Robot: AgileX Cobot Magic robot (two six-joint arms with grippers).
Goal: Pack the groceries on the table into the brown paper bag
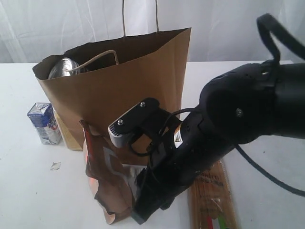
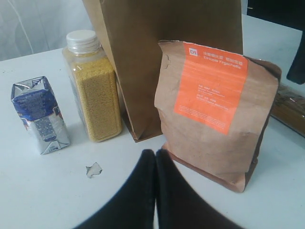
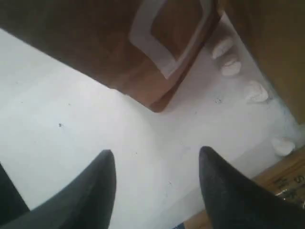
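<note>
1. Nearest in the exterior view, the right tool (image 3: 157,157) hangs low over the desk (image 1: 28,195). Its two dark fingers (image 3: 107,174) are spread wide with nothing between them, only bare white surface in the gap.
2. Just beside it the foil pouch (image 1: 107,176) stands upright, its crumpled lower edge toward the front. The right arm (image 1: 238,109) covers the pouch's right side in that view.
3. On the arm's other side the spaghetti packet (image 1: 212,195) lies flat, running off the front edge of the view.
4. The left tool (image 2: 155,160) is pressed closed on nothing, fingers touching, high above the desk, facing the bag and pouch. A white crumb (image 2: 94,169) lies on the desk left of the pouch.
5. Farther left the carton (image 1: 44,123) stands alone with free desk in front and to its left. The yellow-filled bottle (image 2: 93,90) stands between it and the bag, close against the bag's side wall.
6. The paper bag (image 1: 128,86) stands upright directly behind the pouch, mouth open, rim uneven. A jar (image 1: 64,67) sits inside at its left end, just under the rim.
7. Behind the bag, bare desk runs back to a white curtain (image 1: 228,24).
</note>
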